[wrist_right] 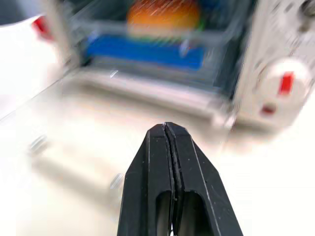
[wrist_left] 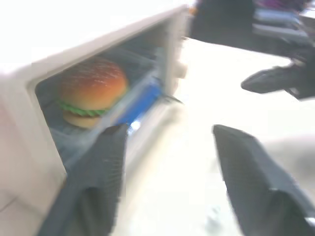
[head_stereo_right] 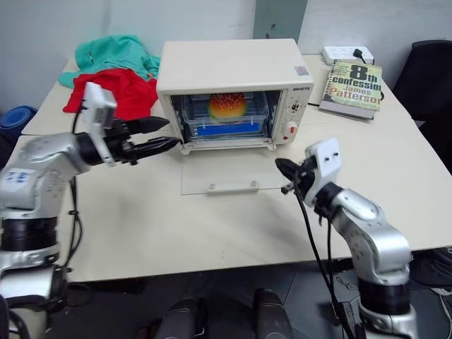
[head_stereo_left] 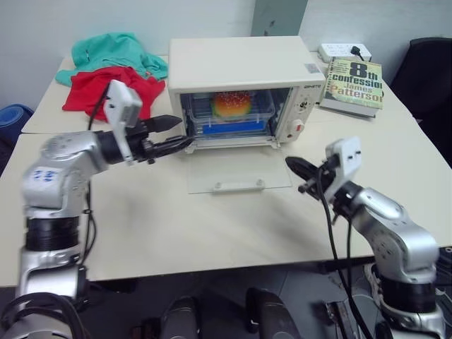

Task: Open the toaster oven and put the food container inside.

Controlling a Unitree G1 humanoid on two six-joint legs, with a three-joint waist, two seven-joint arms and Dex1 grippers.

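Note:
The cream-white toaster oven (head_stereo_left: 240, 60) stands at the back middle of the table, its glass door (head_stereo_left: 239, 173) dropped flat onto the tabletop. Inside sits the food container (head_stereo_left: 233, 116), clear with a blue clip along its front and a sesame-bun burger (wrist_left: 91, 91) in it. My left gripper (head_stereo_left: 183, 131) hovers open by the oven's front left corner with nothing between its fingers. My right gripper (head_stereo_left: 289, 162) is shut and empty, just off the right edge of the lowered door, pointing toward the oven (wrist_right: 275, 73).
A paperback book (head_stereo_left: 353, 85) and a white power strip (head_stereo_left: 345, 51) lie right of the oven. Red cloth (head_stereo_left: 106, 88) and teal cloth (head_stereo_left: 116, 53) are heaped at the back left. A black chair (head_stereo_left: 431, 63) stands past the table's right edge.

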